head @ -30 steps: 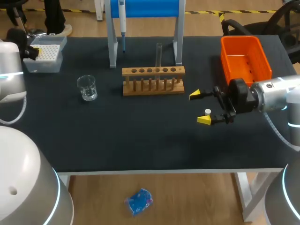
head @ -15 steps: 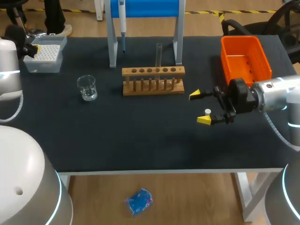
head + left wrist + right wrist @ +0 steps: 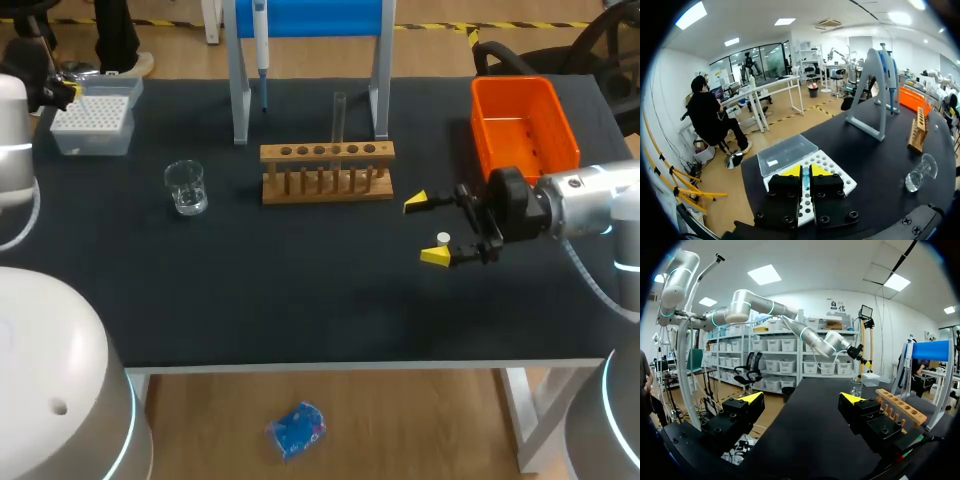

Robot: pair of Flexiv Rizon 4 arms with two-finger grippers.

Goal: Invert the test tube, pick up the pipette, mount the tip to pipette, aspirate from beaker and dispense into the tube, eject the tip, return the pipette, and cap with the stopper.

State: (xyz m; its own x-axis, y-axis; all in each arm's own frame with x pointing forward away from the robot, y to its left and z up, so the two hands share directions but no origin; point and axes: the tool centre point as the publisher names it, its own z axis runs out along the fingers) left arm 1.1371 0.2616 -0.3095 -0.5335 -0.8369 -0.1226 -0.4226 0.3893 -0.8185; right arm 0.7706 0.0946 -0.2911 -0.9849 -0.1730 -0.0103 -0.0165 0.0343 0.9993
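test tube [image 3: 339, 115] stands upright in a middle hole of the wooden rack [image 3: 327, 172], near the table's [image 3: 300, 290] far side. pipette [image 3: 261, 40] hangs on the blue stand [image 3: 305, 15] behind the rack. beaker [image 3: 186, 187] sits well to the left of the rack, and beyond it the tip box [image 3: 92, 125] lies at the table's far left corner. left gripper [image 3: 805, 172] hovers over the tip box, its fingers drawn together with only a thin slit between them. right gripper [image 3: 425, 228] hovers beside the orange bin [image 3: 524, 125], fingers spread wide apart; the white stopper [image 3: 443, 239] lies below, seen between them, just beside the nearer fingertip.
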